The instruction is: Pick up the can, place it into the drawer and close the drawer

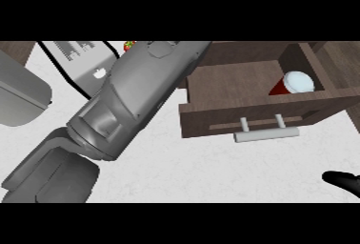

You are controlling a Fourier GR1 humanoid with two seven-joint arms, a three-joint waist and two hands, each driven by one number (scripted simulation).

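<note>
**Can lying in the open drawer, grey arm across the middle of the frame**

The can, red with a pale round end facing up, lies on its side in the right front corner of the drawer, in the upper right of the frame. It rests against the drawer's right wall and just behind the front panel. The drawer is of dark brown wood and stands pulled out over the white counter. A pale grey bar handle on two posts juts from the drawer's front panel, toward the lower edge of the frame.

A big grey forearm runs diagonally from the lower left up to the top centre, covering the drawer's left edge and much of what lies behind it. Its hand is hidden, so how it is held cannot be told.

At the lower right edge only a black tip of the right hand shows, well apart from the drawer; whether its fingers are spread or curled cannot be told.

In the upper left a rounded grey object sits at the frame's edge. Beside it lies a white board with a black rim, partly under the arm. A small red and green thing peeks out at the top.
</note>
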